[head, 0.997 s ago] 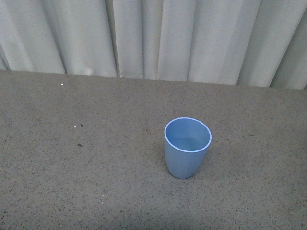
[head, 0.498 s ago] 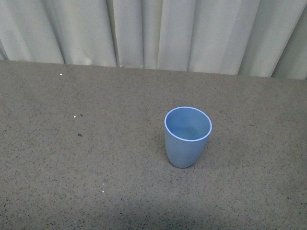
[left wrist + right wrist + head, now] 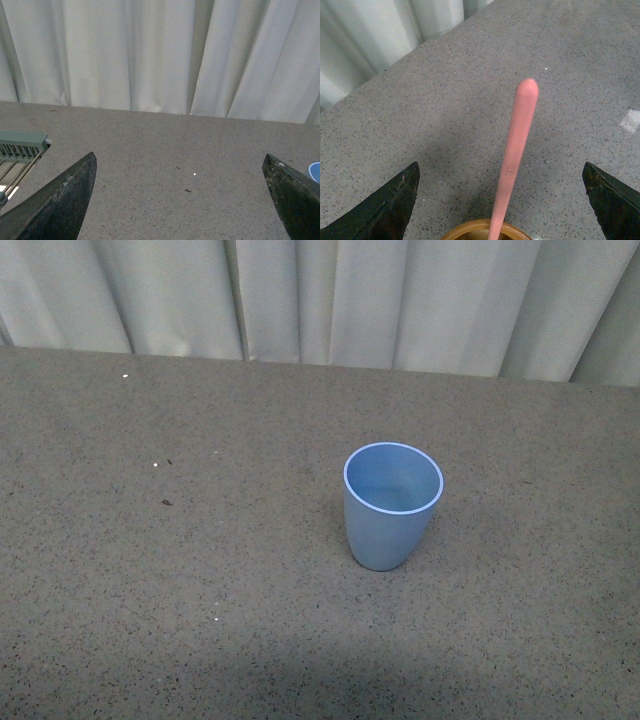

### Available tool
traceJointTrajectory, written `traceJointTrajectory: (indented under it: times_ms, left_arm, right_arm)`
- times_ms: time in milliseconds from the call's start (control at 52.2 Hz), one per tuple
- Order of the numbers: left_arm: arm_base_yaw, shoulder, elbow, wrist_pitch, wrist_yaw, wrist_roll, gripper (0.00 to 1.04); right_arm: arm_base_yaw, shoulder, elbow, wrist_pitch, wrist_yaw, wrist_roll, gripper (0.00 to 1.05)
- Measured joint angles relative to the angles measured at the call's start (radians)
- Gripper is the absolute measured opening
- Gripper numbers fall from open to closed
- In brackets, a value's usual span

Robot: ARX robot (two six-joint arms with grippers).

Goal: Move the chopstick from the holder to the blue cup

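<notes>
The right gripper (image 3: pixel 500 167), spread wide around the chopstick (image 3: pixel 519 130) standing ungrasped between its jaws in the holder (image 3: pixel 465 230), could knock it askew by closing off-centre (the left gripper (image 3: pixel 178 160) gapes empty too), with the blue cup (image 3: pixel 390 515) out of this hand's sight.

The cup (image 3: pixel 386 536) (paler rim) is light blue, the chopstick (image 3: pixel 516 145) salmon-pink, the table (image 3: pixel 200 590) speckled grey.

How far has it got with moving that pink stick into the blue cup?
Nothing looks finished: the blue cup stands empty on the table. In hand: the right arm's jaws are open on either side of the chopstick, which stands in its brown holder, not yet gripped. Left to do: close on it, lift it out, carry it over and drop it in.
</notes>
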Motion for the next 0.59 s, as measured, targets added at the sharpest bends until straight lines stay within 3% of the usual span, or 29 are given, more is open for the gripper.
traceJointTrajectory:
  times_ms: [96,211,594]
  left_arm:
    - [0.000,0.000,0.000,0.000,0.000,0.000,0.98]
    - [0.000,0.000,0.000,0.000,0.000,0.000,0.98]
    - [0.000,0.000,0.000,0.000,0.000,0.000,0.98]
  right_arm:
    - [0.000,0.011,0.000,0.010,-0.005,0.002,0.92]
    - [0.000,0.018,0.001,0.023,-0.013,0.000,0.68]
    - [-0.004,0.018,0.001,0.035,-0.029,-0.035,0.10]
